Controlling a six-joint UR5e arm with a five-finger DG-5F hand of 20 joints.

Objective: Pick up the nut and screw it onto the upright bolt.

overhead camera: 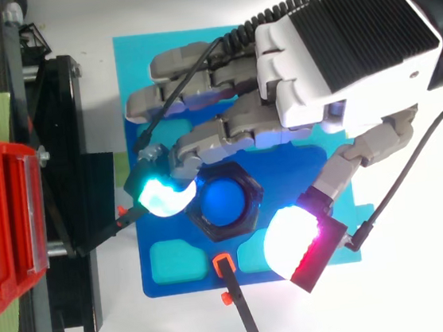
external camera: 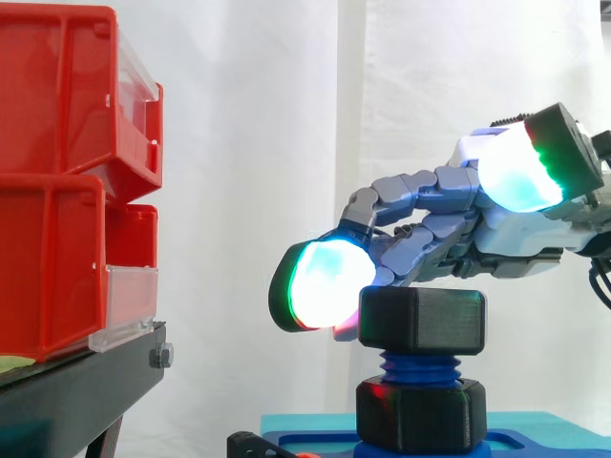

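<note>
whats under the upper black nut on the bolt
Under the upper black nut, blue bolt threads show, then a lower black hex piece on the blue tray. The threads inside the nut are covered.

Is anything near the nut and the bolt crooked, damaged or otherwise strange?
Nothing stands out. The nut sits level on the blue bolt, which stands upright on the blue tray. One fingertip of the hand rests against the nut's side. No damage shows.

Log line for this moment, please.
nut: on bolt, threads showing below | hand: open, fingertip against nut's side, thumb clear | step: screwing on
</note>
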